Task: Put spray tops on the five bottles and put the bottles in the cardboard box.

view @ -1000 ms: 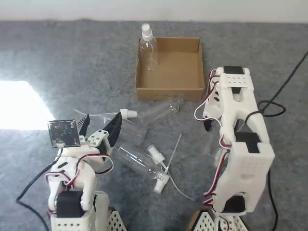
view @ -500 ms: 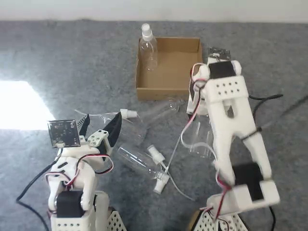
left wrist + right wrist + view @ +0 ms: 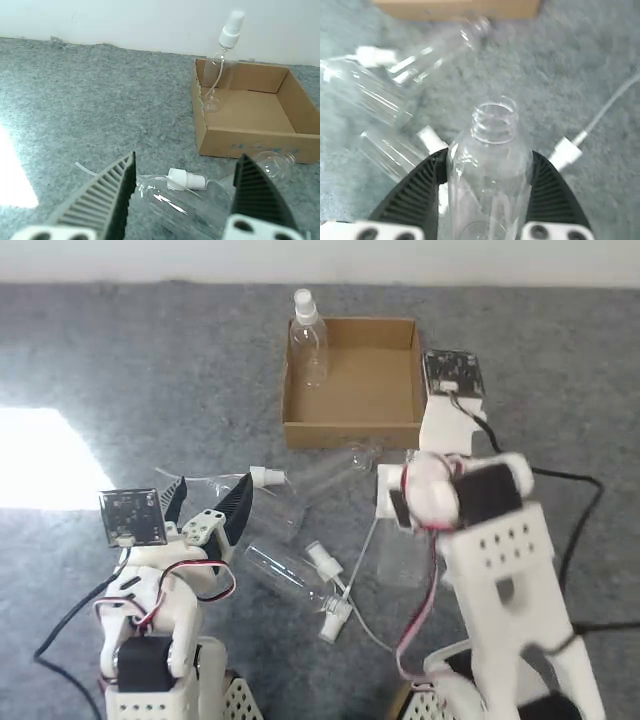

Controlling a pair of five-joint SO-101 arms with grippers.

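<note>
The right gripper (image 3: 487, 157) pinches an uncapped bottle (image 3: 492, 125) between its black jaws, the open neck pointing away from the wrist, over the grey mat (image 3: 150, 360) in front of the cardboard box (image 3: 352, 430). The left gripper (image 3: 182, 172) hangs with its jaws spread wide and nothing between them, over an uncapped bottle (image 3: 185, 200) lying on its side. One finished bottle (image 3: 308, 340) stands upright in the box's far corner on the left arm's side. An open bottle (image 3: 335, 468) lies just beside the box's front wall. A bare bottle (image 3: 285, 575) and loose spray tops (image 3: 335, 615) lie between the two arms.
</note>
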